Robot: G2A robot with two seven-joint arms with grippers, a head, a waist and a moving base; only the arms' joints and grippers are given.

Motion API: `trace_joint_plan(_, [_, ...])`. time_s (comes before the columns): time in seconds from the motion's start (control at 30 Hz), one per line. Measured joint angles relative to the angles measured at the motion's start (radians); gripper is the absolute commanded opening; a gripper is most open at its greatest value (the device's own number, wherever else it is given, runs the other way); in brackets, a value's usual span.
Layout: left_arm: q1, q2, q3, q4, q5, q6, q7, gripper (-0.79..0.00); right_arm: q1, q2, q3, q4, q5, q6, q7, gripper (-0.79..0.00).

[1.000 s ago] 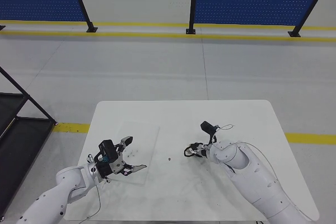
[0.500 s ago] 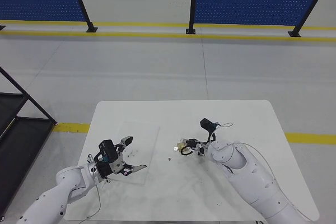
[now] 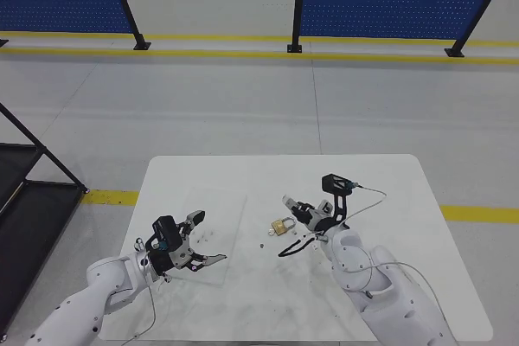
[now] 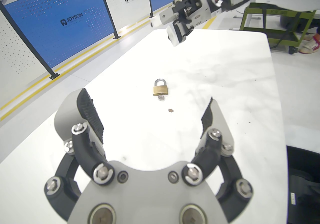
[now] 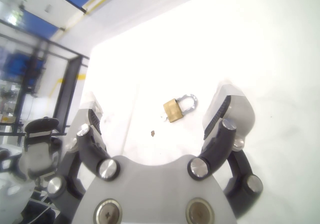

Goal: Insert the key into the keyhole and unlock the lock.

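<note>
The right pincer (image 5: 160, 96) hangs open and empty, and the little gold metal padlock (image 5: 173, 111) lies flat just in front of it, a small silver key (image 4: 161, 97) stuck in its bottom. The left pincer (image 3: 212, 235) gapes open, well apart.

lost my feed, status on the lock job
Left gripper open, off to the side. Right gripper open, above the brass padlock with silver shackle. Small silver key sticking out of its base; neither held. Tiny brown speck nearby, nothing blocking.
</note>
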Motion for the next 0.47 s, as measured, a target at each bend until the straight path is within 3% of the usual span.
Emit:
trace_joint_plan(0.3, [0.0,-0.001,0.0,0.0,0.0,0.001,-0.001,0.0,0.002,0.0,0.001,0.005,0.0,-0.002,0.0,0.0])
trace_joint_plan(0.47, [-0.009,-0.041,-0.022,-0.003,0.005,0.071,-0.049,-0.001,-0.047,0.005,0.08,0.015,-0.087,-0.066,-0.049,0.0])
